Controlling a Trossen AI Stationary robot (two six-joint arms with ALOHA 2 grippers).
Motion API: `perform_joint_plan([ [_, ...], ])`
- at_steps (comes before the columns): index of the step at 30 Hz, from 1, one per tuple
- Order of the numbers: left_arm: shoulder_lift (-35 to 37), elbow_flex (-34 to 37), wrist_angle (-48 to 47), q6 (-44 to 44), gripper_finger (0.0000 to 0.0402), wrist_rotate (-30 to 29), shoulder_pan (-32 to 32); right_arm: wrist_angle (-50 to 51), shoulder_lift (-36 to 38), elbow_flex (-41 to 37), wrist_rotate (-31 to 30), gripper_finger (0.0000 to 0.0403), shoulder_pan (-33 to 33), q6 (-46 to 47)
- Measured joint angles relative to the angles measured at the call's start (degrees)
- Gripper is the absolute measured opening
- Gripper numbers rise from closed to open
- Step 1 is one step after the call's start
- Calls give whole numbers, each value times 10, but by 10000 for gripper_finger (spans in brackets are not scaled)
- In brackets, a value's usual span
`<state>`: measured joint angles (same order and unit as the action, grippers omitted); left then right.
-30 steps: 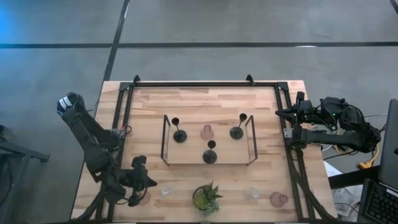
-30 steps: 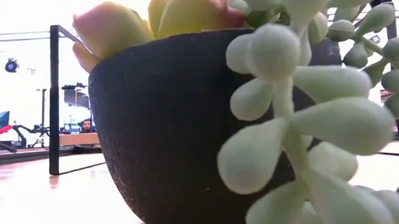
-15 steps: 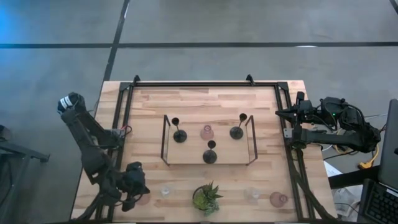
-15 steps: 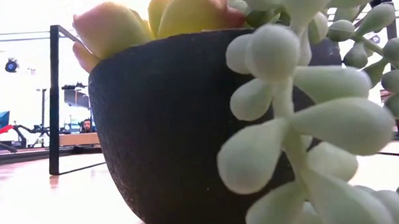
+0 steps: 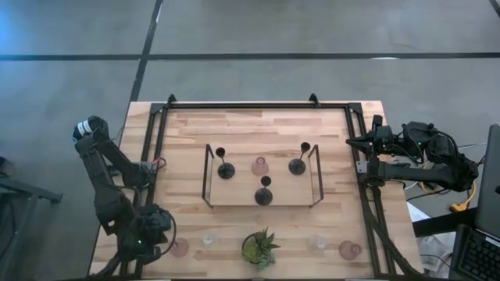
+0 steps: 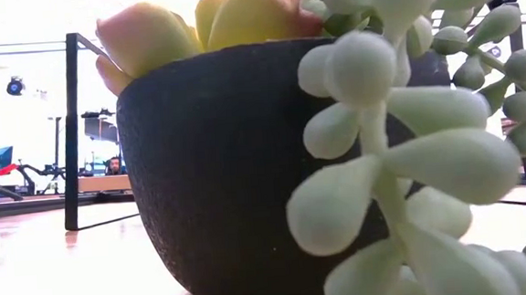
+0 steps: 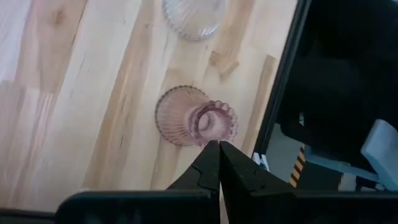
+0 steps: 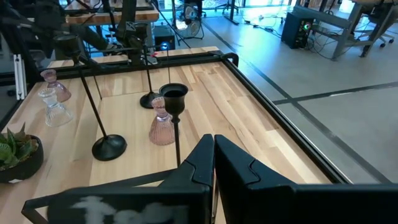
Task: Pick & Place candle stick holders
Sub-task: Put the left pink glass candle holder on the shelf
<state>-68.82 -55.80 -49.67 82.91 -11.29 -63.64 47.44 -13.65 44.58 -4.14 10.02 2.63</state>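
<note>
A squat pink glass holder (image 5: 180, 248) stands on its base on the table near the front left; it also shows in the left wrist view (image 7: 194, 117). My left gripper (image 5: 164, 236) is shut, its tips (image 7: 219, 144) just left of that holder. A tiny clear holder (image 5: 208, 240) stands to the right of it. Another clear holder (image 5: 316, 243) and a pink one (image 5: 349, 250) stand at the front right. Three black holders (image 5: 264, 193) and one pink holder (image 5: 260, 165) stand in the tray (image 5: 208, 176). My right gripper (image 5: 349, 141) waits shut at the table's right edge. My left gripper's shut fingertips (image 7: 211, 152) show right at the rim of the pink holder's cup (image 7: 214, 127), coming slanting from above and from the table's left. They do not touch it. The holder stands on the table.
A green potted plant (image 5: 259, 248) stands at the front middle and fills the low view (image 6: 246, 167). The black wire frame of the tray (image 6: 72, 132) rises behind it. A black rail (image 5: 148, 156) runs along the table's left side, near my left arm.
My left gripper has drawn back toward the table's left edge and a little toward the near edge. It stood over the front-left pink holder before; the holder now shows uncovered and stands where it was.
</note>
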Motion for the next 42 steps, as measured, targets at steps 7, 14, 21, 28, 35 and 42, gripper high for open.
perform_joint_plan([
  [7, 0, 7, -1, 17, 7, -2, 9, 0, 0, 0, 0, 8, 0, 0],
  [14, 0, 7, -2, 30, 7, -22, 16, 0, 0, 0, 0, 8, 0, 0],
  [21, 0, 7, -10, 33, 7, -24, 18, 0, 0, 0, 0, 8, 0, 0],
  [28, 0, 7, -34, 92, 7, -84, 27, 0, 0, 0, 0, 8, 0, 0],
  [35, 0, 3, -58, 146, 11, -105, 27, 0, 0, 0, 0, 8, 0, 0],
  [42, 2, -27, -90, 64, 67, -120, 27, 0, 0, 0, 0, 8, 0, 0],
])
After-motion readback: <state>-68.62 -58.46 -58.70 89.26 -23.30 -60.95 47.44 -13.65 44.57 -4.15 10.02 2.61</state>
